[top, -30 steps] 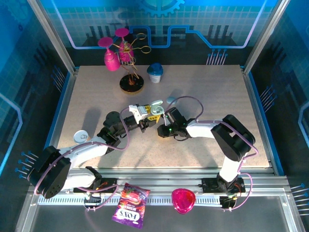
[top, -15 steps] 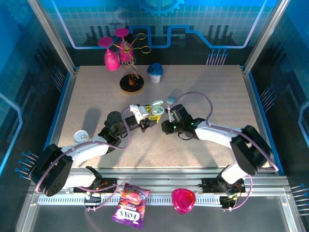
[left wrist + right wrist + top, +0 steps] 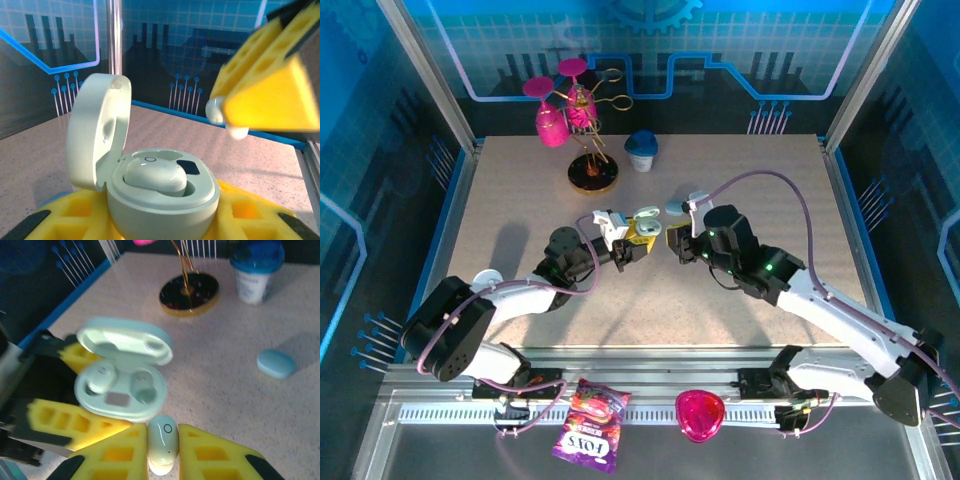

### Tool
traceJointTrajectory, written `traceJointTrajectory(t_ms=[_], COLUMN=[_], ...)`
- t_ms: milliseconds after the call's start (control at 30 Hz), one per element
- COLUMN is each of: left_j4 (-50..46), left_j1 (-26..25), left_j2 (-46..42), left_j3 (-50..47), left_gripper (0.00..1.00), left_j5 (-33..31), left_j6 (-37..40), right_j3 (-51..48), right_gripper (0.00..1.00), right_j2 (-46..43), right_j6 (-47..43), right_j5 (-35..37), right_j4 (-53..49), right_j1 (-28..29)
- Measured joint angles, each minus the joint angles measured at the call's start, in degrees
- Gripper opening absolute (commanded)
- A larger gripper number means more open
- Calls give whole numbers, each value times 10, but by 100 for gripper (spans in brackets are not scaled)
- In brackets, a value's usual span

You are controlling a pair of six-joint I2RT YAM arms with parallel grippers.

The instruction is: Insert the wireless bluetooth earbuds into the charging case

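My left gripper [image 3: 632, 240] is shut on the charging case [image 3: 165, 200], gripping its base between yellow fingers [image 3: 75, 417]. The case [image 3: 120, 385] is pale blue-green, and its lid [image 3: 99, 130] stands open. One earbud [image 3: 101, 378] sits in the left socket, and the right socket [image 3: 142, 387] is empty. My right gripper [image 3: 162, 447] is shut on a second earbud [image 3: 162, 437], held just in front of the case without touching it. From the left wrist view that earbud [image 3: 220, 112] hangs to the upper right of the case. In the top view the right gripper [image 3: 677, 243] faces the left one.
A small light-blue oval object [image 3: 275, 363] lies on the table right of the case. Behind stand a blue-lidded white cup [image 3: 641, 150] and a wire stand [image 3: 593, 173] with pink glasses. A pale disc [image 3: 488, 282] lies at the left. A snack bag [image 3: 590, 425] and a pink object [image 3: 700, 413] lie below the table's front edge.
The right arm has swung its elbow out to the right and lifted its gripper from near the table to about the height of the case, earbud still held. The left gripper with the case has shifted a little.
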Motion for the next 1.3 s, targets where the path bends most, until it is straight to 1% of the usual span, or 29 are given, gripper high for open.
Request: traceJointTrajectory(t_ms=[300, 567, 900, 1100, 1167, 1300], left_j4=[0, -4, -4, -4, -4, -4], left_j1=[0, 0, 0, 0, 0, 0], left_j2=[0, -6, -7, -7, -7, -7], left_j3=[7, 7, 20, 22, 22, 22], left_gripper=[19, 19, 19, 18, 18, 18], left_j5=[50, 84, 90, 90, 90, 91], left_j6=[-28, -42, -58, -62, -63, -68], right_j3=[26, 28, 28, 28, 28, 28], right_gripper=[17, 17, 17, 18, 21, 30], right_j2=[20, 28, 38, 37, 37, 37], right_j6=[-38, -49, -49, -48, -48, -45], right_j5=[1, -8, -29, -29, -29, -28], right_j4=[2, 14, 16, 14, 14, 14], right_j1=[4, 4, 4, 4, 4, 4])
